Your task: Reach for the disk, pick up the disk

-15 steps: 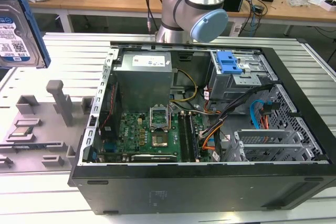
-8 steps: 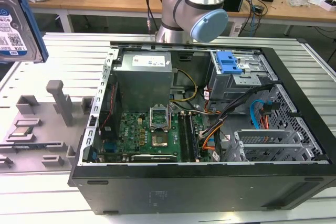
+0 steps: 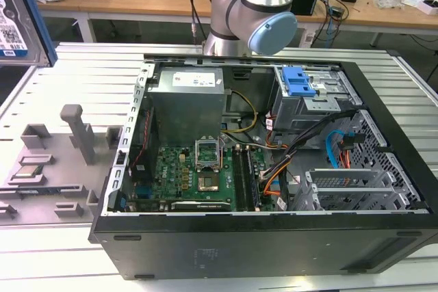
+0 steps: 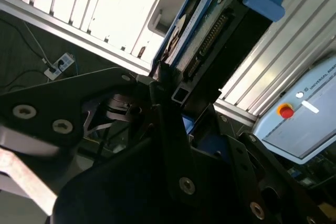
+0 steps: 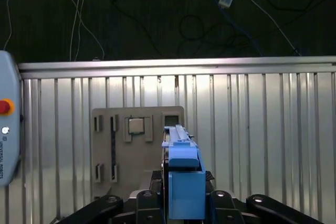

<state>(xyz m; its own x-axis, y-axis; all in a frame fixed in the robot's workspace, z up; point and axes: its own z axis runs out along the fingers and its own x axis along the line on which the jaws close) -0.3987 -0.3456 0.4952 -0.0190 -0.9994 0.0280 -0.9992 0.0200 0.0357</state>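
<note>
The disk [image 3: 12, 22] hangs high at the exterior view's far left, above the ribbed table, with its white-and-blue label facing the camera and a blue bracket along its edge. In the second wrist view the disk [image 4: 210, 30] stands edge-on, its connector row and blue bracket showing, and my gripper [image 4: 170, 90] is shut on its lower end with black fingers [image 4: 160, 85] against its side. In the first wrist view the disk's blue bracket [image 5: 184, 182] rises from between the black gripper links.
An open computer case [image 3: 383, 251] lies on the ribbed aluminium table [image 3: 82, 66], with a blue caddy [image 3: 298, 81] in its drive bay. A grey fixture plate [image 5: 105, 177] carries a small silver chip [image 5: 136, 125]. A pendant [image 4: 304, 119] with a red button lies nearby.
</note>
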